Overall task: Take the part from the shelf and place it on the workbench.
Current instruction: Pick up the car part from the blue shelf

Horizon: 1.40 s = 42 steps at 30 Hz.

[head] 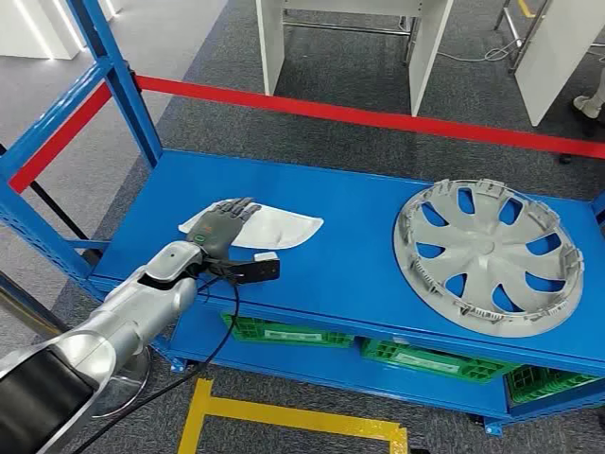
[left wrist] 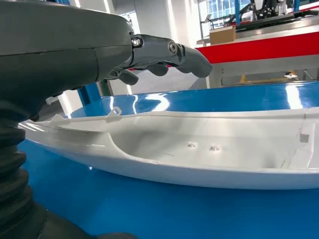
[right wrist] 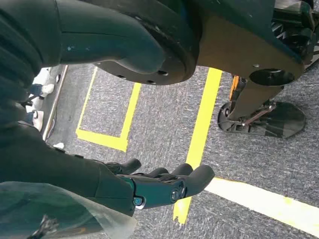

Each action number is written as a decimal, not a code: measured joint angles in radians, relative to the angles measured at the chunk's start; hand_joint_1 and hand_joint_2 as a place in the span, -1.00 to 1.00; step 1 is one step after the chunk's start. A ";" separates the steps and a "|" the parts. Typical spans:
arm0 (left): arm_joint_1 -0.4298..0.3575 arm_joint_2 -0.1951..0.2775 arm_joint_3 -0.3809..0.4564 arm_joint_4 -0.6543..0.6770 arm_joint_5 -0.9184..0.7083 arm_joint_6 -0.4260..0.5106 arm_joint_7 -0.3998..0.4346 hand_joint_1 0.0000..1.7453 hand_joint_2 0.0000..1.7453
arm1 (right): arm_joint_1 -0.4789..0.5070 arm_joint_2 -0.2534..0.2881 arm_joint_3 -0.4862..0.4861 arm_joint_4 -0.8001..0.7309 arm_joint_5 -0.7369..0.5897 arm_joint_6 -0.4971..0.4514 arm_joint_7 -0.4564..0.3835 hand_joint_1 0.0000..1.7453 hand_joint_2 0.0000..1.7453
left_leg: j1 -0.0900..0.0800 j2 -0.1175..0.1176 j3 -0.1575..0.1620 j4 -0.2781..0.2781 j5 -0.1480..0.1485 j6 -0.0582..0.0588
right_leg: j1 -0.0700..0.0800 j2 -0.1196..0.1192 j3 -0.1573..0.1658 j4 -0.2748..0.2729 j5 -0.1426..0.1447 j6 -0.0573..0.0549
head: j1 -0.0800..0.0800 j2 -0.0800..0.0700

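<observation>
Left arm [head: 107,326], silver, entering from lower left of the head view. Blue shelf [head: 342,274] spans the frame centre. Grey wheel cover [head: 489,255] lies flat at right on the shelf deck. White part [head: 278,227], a shallow moulded panel, lies left of centre on the deck. Left hand [head: 222,227] extends over the part, fingers [left wrist: 177,52] straight, spread above it, gripping nothing. Right hand [right wrist: 158,186] hangs over grey floor, fingers loosely extended, empty.

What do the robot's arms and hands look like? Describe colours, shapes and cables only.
The left arm is a rounded silver tube with a black section near the body. A black cable loops beneath it. The left hand is dark grey with jointed fingers and a black ribbed wrist cover. The right hand is equally dark.
</observation>
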 joint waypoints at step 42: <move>0.199 0.003 0.128 -0.104 0.198 0.349 -0.329 1.00 1.00 | 0.007 0.000 -0.018 0.002 -0.002 -0.023 -0.006 -1.00 1.00 | -0.001 0.000 0.000 0.000 0.000 0.000 | -0.001 0.000 -0.001 0.000 0.000 0.000 | 0.000 0.000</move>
